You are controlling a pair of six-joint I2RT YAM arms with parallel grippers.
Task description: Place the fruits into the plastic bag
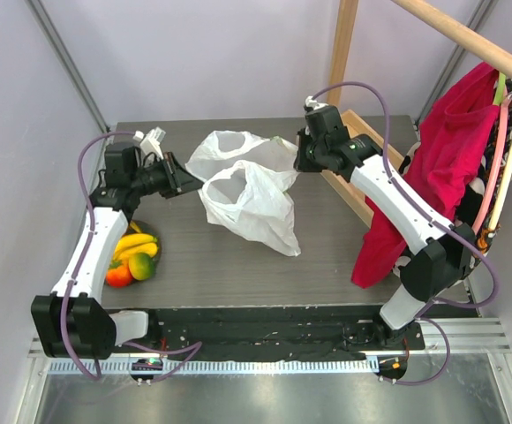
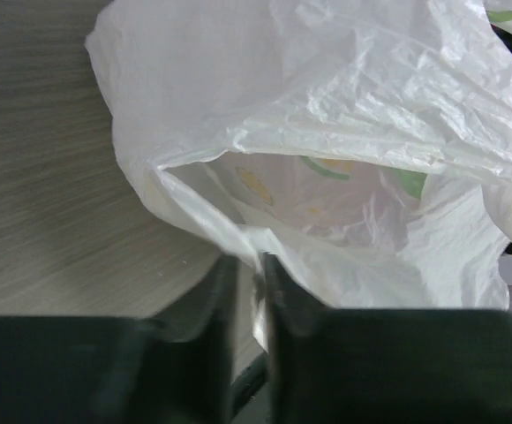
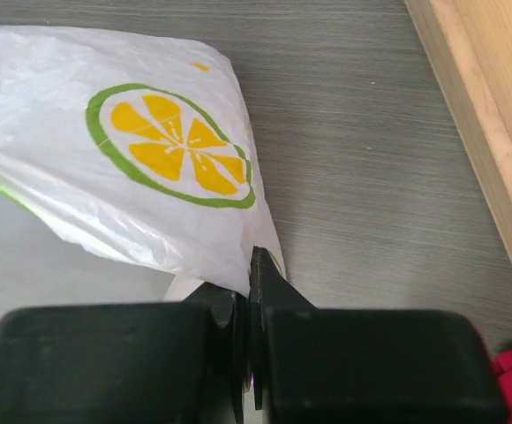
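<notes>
The plastic bag (image 1: pixel 247 190) hangs crumpled between my grippers over the middle of the table, white with a lemon-slice print (image 3: pixel 172 146). My left gripper (image 1: pixel 185 184) is at the bag's left edge. In the left wrist view (image 2: pixel 247 261) its jaws stand a narrow slit apart, with a strip of the bag's (image 2: pixel 327 106) film between them. My right gripper (image 1: pixel 298 157) is at the bag's far right corner, shut (image 3: pixel 245 265) tight on the bag's (image 3: pixel 106 194) film. The fruits sit together at the left: a yellow banana bunch (image 1: pixel 134 240), a red-orange fruit (image 1: pixel 118 274) and a green-yellow fruit (image 1: pixel 141 265).
The fruits rest on a dark round plate (image 1: pixel 154 234) under my left arm. A red cloth (image 1: pixel 441 168) hangs from a wooden frame (image 1: pixel 344 44) at the right, its base rail (image 3: pixel 485 115) close to my right gripper.
</notes>
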